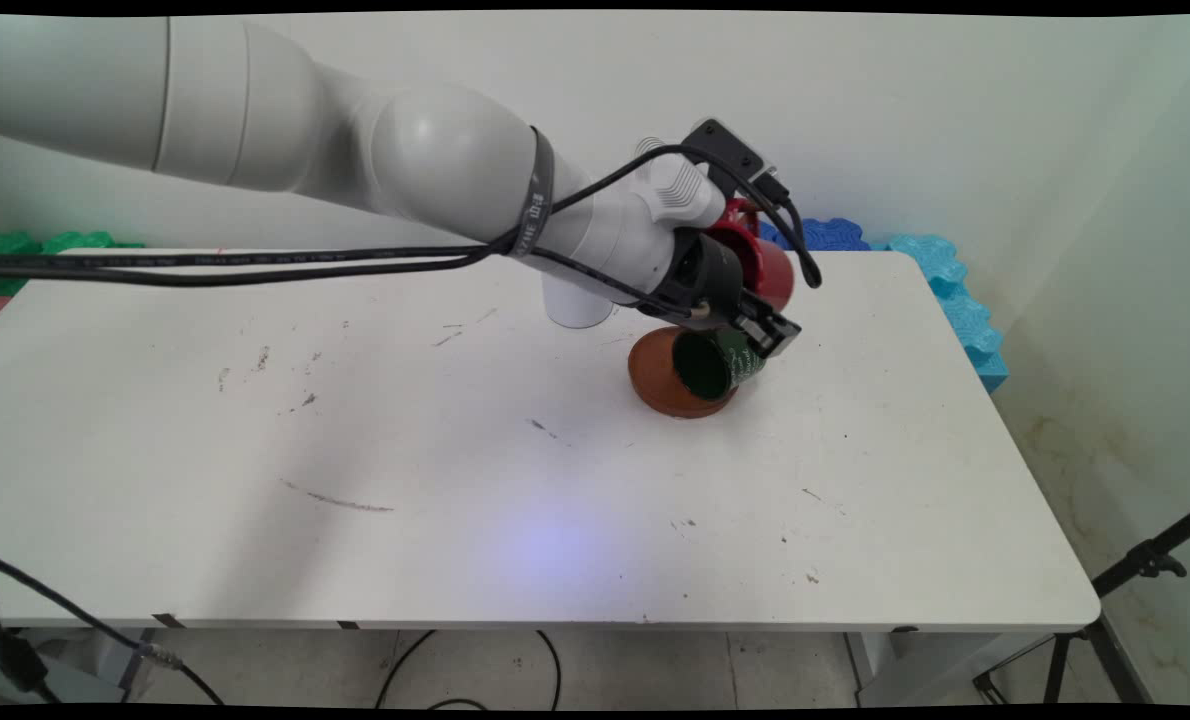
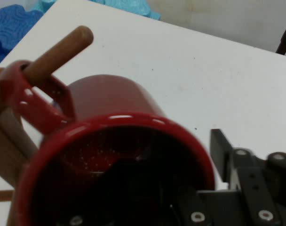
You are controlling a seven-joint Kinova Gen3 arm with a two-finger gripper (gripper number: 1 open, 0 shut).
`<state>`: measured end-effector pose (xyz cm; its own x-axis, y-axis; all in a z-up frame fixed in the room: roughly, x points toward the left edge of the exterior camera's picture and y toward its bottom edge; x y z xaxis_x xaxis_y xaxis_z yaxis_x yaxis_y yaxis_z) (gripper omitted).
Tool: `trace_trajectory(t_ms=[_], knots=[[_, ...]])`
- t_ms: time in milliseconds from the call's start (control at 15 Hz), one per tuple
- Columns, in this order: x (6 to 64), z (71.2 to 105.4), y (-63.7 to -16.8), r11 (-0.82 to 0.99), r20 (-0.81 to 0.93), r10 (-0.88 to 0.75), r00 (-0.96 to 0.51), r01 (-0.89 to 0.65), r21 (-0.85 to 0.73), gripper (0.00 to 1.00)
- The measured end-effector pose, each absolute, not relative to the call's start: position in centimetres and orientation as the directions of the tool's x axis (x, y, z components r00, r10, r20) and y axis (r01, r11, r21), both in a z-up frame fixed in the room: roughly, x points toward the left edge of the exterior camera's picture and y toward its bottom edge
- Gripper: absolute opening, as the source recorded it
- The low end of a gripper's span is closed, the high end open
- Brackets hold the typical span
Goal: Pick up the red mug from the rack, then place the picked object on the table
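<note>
- Black two-finger gripper (image 1: 770, 335) right up against a glossy red ceramic mug (image 2: 110, 155), handle hooked on a wooden peg (image 2: 58, 54)
- Honestly can't tell if the claw's apart or clamped
- Dark green cup (image 1: 715, 362) just below

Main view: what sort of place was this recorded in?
Probably a robotics lab or test room: a robot arm works over a scuffed white table by a bare wall, with foam mats behind and a tripod beside it.

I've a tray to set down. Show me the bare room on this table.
Bare: the white table's whole near half, its left end, and the right end past the round brown wooden base. Crowded: back middle, where the black pincer, glossy red mug, dark green mug and white cylindrical cup cluster round that base.
</note>
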<state>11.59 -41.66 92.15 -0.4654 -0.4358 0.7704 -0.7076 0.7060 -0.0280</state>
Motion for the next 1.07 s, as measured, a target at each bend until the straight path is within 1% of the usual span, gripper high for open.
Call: trace_trajectory(t_ms=[667, 1067], knots=[[10.7, 92.8, -41.2, 0.723, 0.790, -0.403, -0.463, -0.690, -0.036, 0.00], [10.2, 94.7, -39.8, 0.746, 0.805, -0.383, -0.454, -0.665, -0.020, 0.00]])
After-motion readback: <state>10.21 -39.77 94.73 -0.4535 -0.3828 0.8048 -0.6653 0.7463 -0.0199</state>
